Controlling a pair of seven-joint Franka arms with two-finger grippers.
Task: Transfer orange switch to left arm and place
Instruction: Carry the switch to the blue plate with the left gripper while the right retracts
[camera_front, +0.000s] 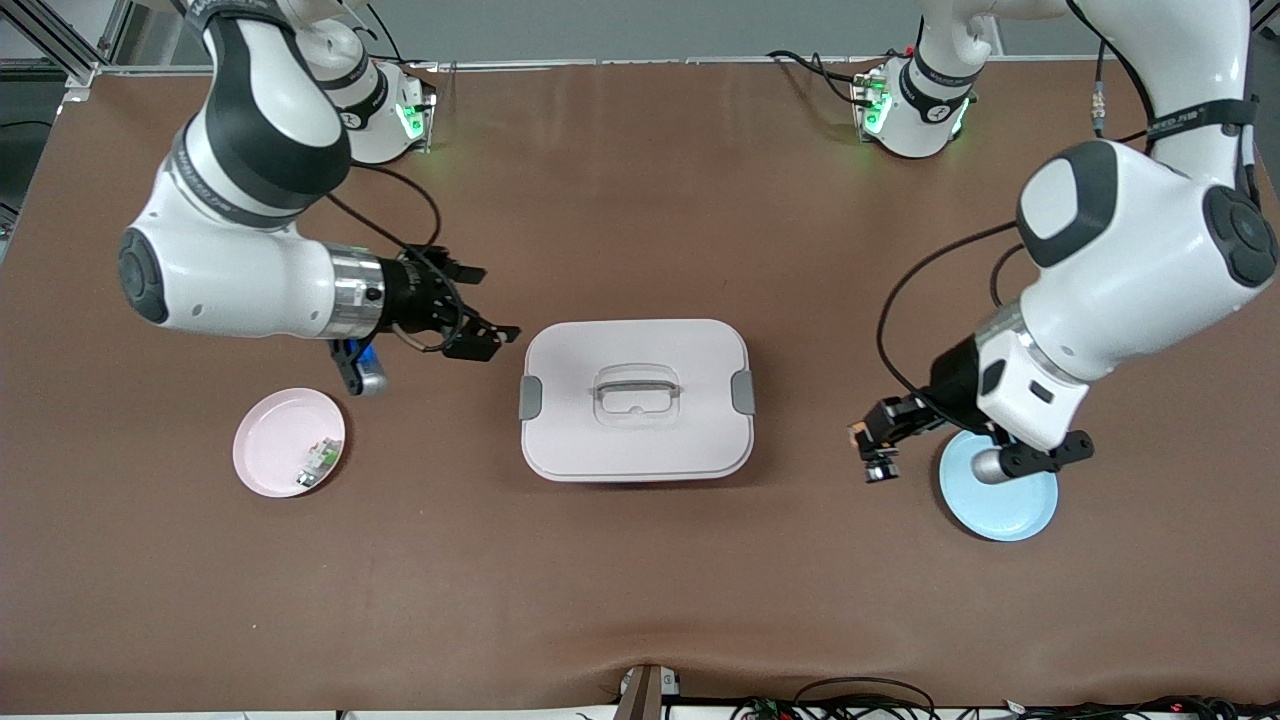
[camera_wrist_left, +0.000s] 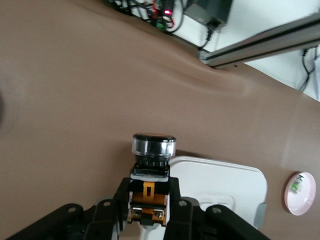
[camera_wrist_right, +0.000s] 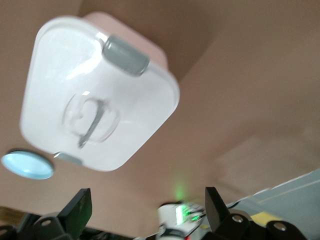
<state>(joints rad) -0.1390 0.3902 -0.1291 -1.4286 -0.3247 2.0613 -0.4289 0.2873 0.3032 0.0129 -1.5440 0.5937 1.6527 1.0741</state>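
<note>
Pickup looks done: your left gripper (camera_front: 872, 447) has its fingers pinching the tiny black-and-orange switch (camera_wrist_left: 148, 186), aloft beside the pale blue plate (camera_front: 1000, 510). Placing remains; your right gripper (camera_front: 478, 305) withdraws, fingers spread, beside the large white latched box (camera_front: 636, 400) mid-bench.

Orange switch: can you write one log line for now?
left gripper: shut on orange switch, beside blue plate | right gripper: open, withdrawing beside box
</note>
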